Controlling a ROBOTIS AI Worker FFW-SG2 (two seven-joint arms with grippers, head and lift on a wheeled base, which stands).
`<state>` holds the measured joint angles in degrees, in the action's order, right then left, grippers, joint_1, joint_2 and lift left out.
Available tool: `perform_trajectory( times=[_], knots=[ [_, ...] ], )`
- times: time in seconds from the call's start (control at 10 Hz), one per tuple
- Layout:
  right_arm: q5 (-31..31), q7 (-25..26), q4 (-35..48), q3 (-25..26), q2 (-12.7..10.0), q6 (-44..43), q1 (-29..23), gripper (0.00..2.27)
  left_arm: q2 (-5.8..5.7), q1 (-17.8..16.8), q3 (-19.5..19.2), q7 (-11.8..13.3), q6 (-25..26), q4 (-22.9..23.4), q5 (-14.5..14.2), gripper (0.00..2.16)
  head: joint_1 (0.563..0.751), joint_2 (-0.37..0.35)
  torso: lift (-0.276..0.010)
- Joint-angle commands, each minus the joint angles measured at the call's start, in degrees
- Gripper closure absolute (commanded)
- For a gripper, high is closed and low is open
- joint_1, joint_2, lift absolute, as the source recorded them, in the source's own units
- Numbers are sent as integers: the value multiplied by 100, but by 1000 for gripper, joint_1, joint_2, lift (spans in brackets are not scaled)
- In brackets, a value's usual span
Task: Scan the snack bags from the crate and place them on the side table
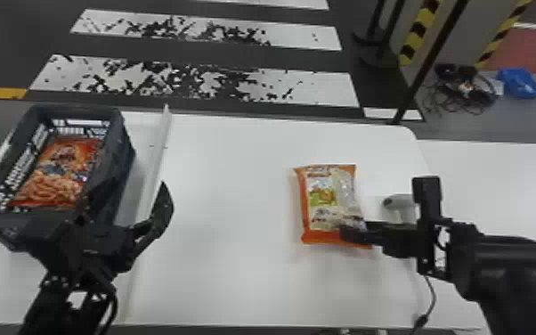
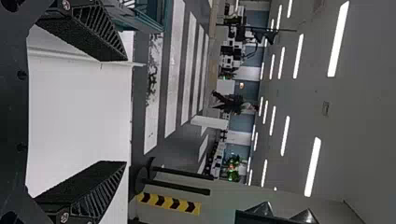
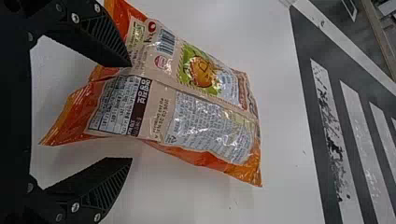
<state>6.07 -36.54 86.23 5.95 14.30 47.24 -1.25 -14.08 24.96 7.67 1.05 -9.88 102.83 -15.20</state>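
Note:
In the head view, the dark crate [image 1: 110, 178] at the left holds an orange snack bag [image 1: 55, 178]. My left gripper [image 1: 125, 196] is beside the crate's near right corner, open; in the left wrist view the left gripper [image 2: 114, 111] has nothing between its fingers. Another snack bag [image 1: 325, 196] lies on the white table, its printed back facing up. My right gripper [image 1: 352, 229] is over that bag's near right part. In the right wrist view the right gripper [image 3: 130, 112] stands open, one finger overlapping the snack bag [image 3: 201, 112]. A light-coloured scanner [image 1: 399, 202] is partly hidden behind the right gripper.
A raised white strip [image 1: 158, 151] runs along the white table [image 1: 231, 285] between crate and bag. Another white surface [image 1: 503, 178] adjoins at the right. A cable [image 1: 432, 294] hangs below the right gripper. Dark posts [image 1: 432, 62] stand beyond the table's far edge.

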Motion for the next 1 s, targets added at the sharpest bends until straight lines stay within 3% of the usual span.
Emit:
perform_trajectory(
  times=[0.0,0.1,0.5,0.9],
  knots=[
    [-264,-99,-168,-130,11,-52,72,1690,-7,0,6,0,0,0,0,83,695,-79,-50],
    [-255,-99,-124,-112,20,-34,37,2253,-15,0,6,0,0,9,0,83,695,-78,-50],
    [193,-116,412,389,20,-87,-271,2253,-15,9,24,0,0,18,0,83,695,-93,-50],
    [703,-99,1783,1066,-94,-263,-807,2253,11,18,33,0,0,18,9,83,695,-107,-50]
  ],
)
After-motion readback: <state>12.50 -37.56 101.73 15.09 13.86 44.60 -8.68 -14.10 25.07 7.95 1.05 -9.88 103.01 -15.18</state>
